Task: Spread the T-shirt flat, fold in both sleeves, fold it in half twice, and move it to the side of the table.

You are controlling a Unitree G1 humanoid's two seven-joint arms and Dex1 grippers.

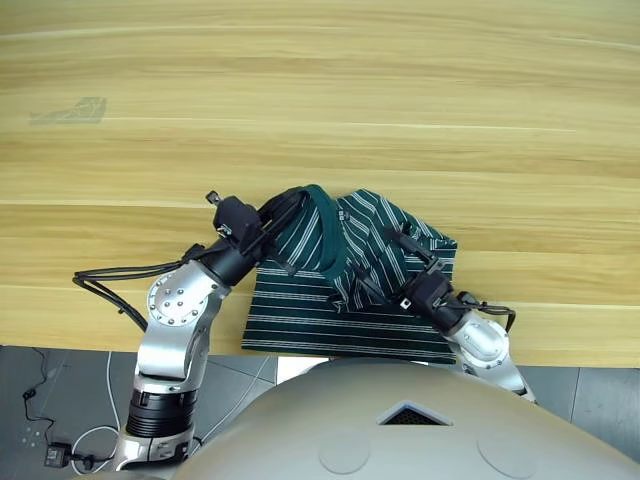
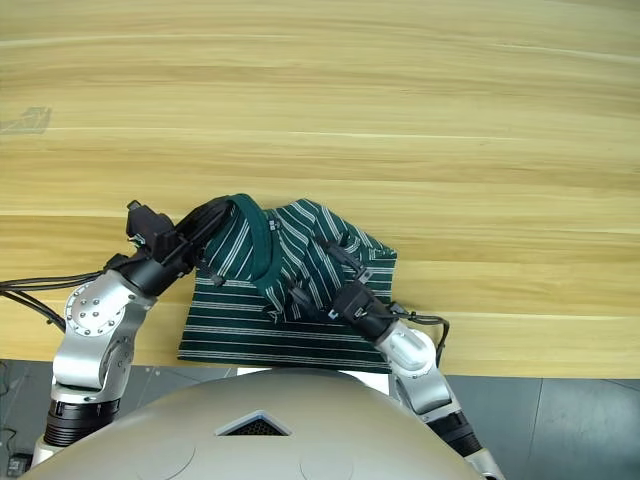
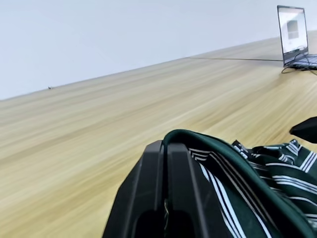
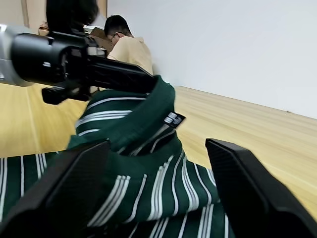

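Note:
The dark green T-shirt (image 1: 320, 310) with white stripes lies bunched at the near edge of the wooden table (image 1: 320, 100). My left gripper (image 1: 298, 198) is shut on its collar (image 3: 198, 141) and holds that part lifted above the rest of the cloth. My right gripper (image 1: 385, 262) hovers over the shirt's right side, open, with its fingers (image 4: 74, 183) spread wide and striped cloth below the gap. In the right wrist view the left gripper (image 4: 130, 77) shows pinching the collar (image 4: 161, 99) just ahead.
The shirt's hem (image 1: 340, 345) lies along the table's front edge. Bare wood stretches far and to both sides. A laptop (image 3: 293, 34) stands far off on the table to the right. A faint mark (image 1: 70, 110) shows at the far left.

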